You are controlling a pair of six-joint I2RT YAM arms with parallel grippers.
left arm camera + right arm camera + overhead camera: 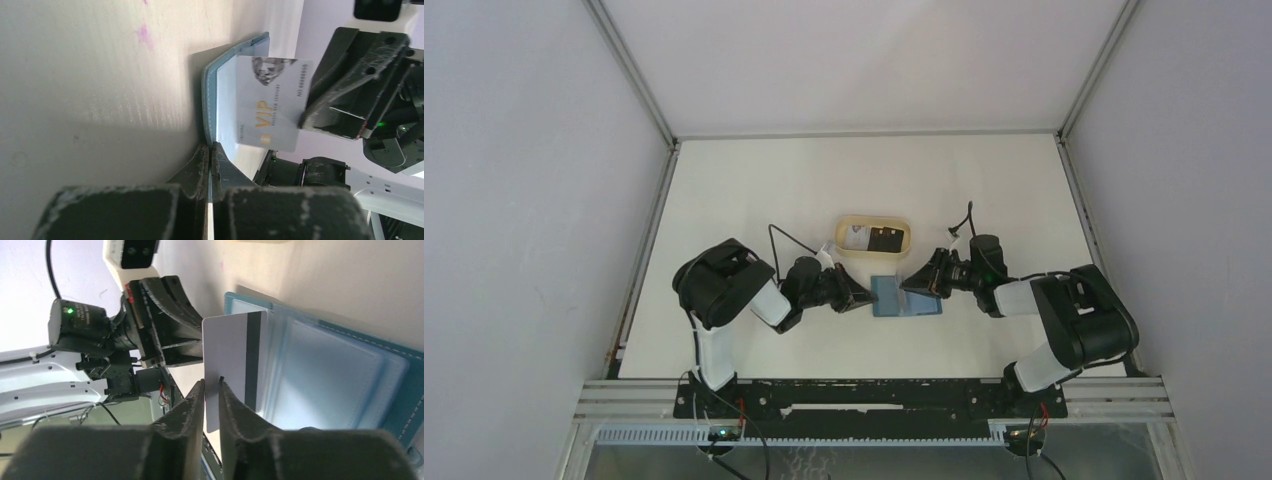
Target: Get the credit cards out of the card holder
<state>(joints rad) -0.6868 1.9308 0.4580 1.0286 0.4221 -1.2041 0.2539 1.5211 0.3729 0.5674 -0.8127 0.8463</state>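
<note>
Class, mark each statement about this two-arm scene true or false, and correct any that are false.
1. The card holder is open, with its pale inner pockets showing. True.
2. The right claw grips a white card that has a dark stripe. True.
3. The left claw hangs open over the tan tray. False: it is shut on the card holder's edge, away from the tray.
4. The tan tray is empty. False: a pale card and a black card lie in it.
5. The white card's other face reads VIP. True.
</note>
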